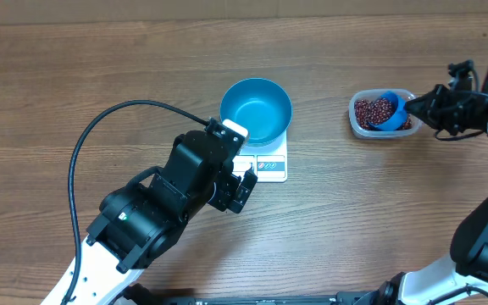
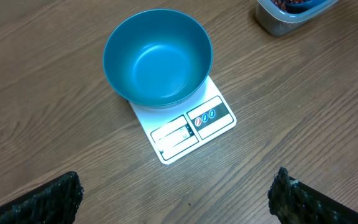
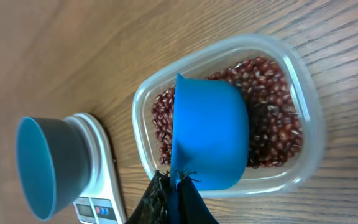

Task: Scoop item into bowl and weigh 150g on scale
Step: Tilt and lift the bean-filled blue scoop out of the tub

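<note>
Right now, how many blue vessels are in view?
2. The round bright-blue bowl sits on the flat white square scale; the small blue scoop, held by the right gripper, is in the clear plastic tub of red-brown beans. None seems hidden.

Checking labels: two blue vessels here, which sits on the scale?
The big round bowl, empty, on the white scale. The small scoop is in the clear tub of beans.

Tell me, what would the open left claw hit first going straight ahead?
Likely the flat white square scale, its display edge, ahead of the round bright-blue bowl; depth unclear.
</note>
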Tool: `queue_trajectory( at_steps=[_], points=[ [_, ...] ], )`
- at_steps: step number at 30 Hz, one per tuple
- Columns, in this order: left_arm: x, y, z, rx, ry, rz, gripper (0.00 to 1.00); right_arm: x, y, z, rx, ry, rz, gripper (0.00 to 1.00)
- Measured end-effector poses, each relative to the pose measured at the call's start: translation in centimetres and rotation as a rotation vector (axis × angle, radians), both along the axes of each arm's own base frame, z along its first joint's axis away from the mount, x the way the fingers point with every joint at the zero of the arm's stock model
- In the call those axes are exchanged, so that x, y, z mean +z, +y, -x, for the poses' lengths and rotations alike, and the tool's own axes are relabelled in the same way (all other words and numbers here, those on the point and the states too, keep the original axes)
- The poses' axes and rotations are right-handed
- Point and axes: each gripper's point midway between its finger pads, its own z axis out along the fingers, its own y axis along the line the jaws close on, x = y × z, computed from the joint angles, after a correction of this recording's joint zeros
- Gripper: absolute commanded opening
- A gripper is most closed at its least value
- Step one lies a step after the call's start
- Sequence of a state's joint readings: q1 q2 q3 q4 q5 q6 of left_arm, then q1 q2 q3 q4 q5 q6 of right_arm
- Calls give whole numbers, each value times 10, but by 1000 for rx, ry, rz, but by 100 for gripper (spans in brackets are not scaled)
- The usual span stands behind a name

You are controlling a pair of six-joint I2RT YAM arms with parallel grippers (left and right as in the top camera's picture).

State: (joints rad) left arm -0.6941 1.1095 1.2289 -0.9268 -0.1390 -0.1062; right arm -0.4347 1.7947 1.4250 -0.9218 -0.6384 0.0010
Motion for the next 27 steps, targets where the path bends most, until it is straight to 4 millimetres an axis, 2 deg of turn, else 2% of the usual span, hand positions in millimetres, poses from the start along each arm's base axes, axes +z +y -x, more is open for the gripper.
queue_trajectory(
  at_steps=[4, 11, 27],
  points=[
    [0, 0, 0, -1, 0, 0, 100, 5, -13, 4, -35, -13, -47, 4],
    [0, 0, 0, 0, 0, 0, 100, 13, -21, 8, -58, -42, -124, 4],
    [0, 0, 0, -1, 1, -1, 99, 41, -3, 2, 18, -164, -272, 4]
  ],
)
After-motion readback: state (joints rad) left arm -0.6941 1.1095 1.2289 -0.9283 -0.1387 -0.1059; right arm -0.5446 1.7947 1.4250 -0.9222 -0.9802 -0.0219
